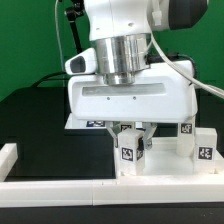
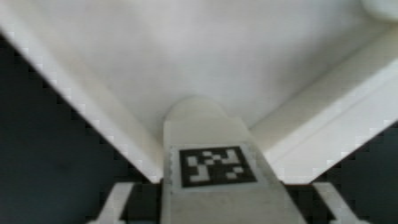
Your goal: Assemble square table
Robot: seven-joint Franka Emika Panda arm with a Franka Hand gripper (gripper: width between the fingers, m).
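Observation:
My gripper (image 1: 132,148) hangs straight down over the white square slab (image 1: 170,166) and is shut on a small white block leg (image 1: 130,151) with a black-and-white tag. The leg stands upright at the slab's corner on the exterior view's left. Two more tagged legs (image 1: 186,129) (image 1: 204,151) stand on the slab at the exterior view's right. In the wrist view the held leg (image 2: 215,150) runs between my fingers (image 2: 121,205), its rounded tip pointing into a corner of the slab (image 2: 196,50). I cannot tell whether the leg is seated in the slab.
A long white border rail (image 1: 60,187) runs along the front of the black table, with a short rail end (image 1: 9,155) at the exterior view's left. The marker board (image 1: 92,123) peeks out behind my hand. Cables hang behind the arm.

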